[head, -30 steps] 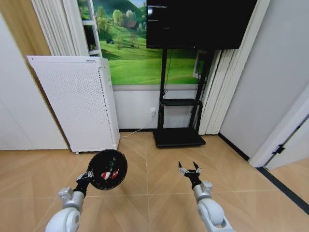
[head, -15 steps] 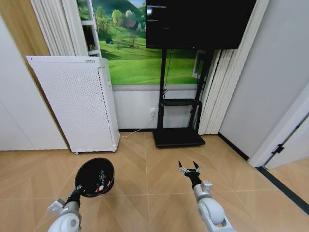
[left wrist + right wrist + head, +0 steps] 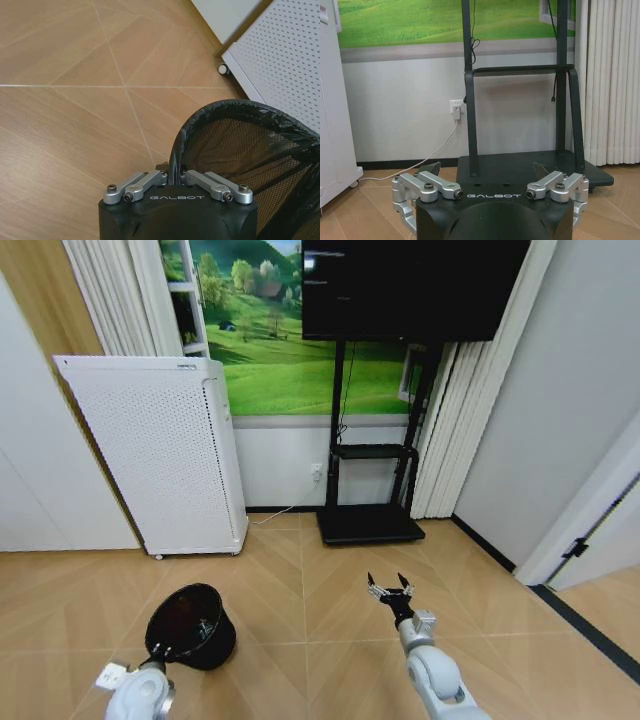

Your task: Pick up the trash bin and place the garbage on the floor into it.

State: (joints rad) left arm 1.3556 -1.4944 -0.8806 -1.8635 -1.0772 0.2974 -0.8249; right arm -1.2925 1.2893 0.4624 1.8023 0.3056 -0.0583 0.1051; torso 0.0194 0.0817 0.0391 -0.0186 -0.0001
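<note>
Gripping the rim, the left hand [image 3: 172,176] is clamped onto the trash bin [image 3: 190,626]. The right hand [image 3: 388,589] is held spread, grasping nothing.

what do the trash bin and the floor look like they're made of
The trash bin held by the left pincer looks like fine black wire mesh, probably metal: the floor shows through its wall, under a thicker glossy rim. The floor looks like light wood or laminate planks in a chevron pattern, with a low sheen.
</note>
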